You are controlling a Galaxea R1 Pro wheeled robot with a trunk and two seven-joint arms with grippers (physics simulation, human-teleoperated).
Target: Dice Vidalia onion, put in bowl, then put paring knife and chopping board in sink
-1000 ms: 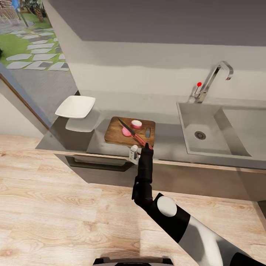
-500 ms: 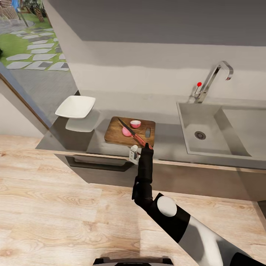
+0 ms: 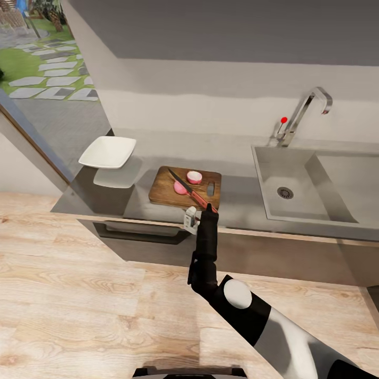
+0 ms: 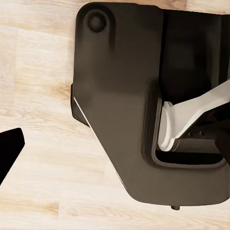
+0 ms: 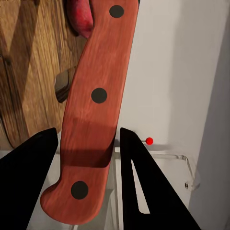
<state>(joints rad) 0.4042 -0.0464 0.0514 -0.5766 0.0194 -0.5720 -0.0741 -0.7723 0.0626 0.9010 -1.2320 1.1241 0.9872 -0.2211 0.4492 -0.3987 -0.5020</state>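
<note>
On the worktop (image 3: 237,192) beyond the jaws lies the chopping board (image 3: 166,195) with two onion pieces (image 3: 194,177); the right gripper's (image 3: 209,208) jaws pinch the paring knife (image 5: 96,110) handle between them.

board (image 3: 163,193): brown wood grain
knife (image 3: 190,191): orange-red handle, dark blade
onion pieces (image 3: 194,177): pink
bowl (image 3: 108,152): white
worktop (image 3: 237,195): glossy grey
floor (image 3: 79,310): pale wood

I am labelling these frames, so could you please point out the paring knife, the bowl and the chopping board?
paring knife (image 5: 96,110): right wrist view, middle of its orange-red handle.
bowl (image 3: 108,151): head view, centre of its white inside.
chopping board (image 3: 162,192): head view, bare wood near its left end.
</note>
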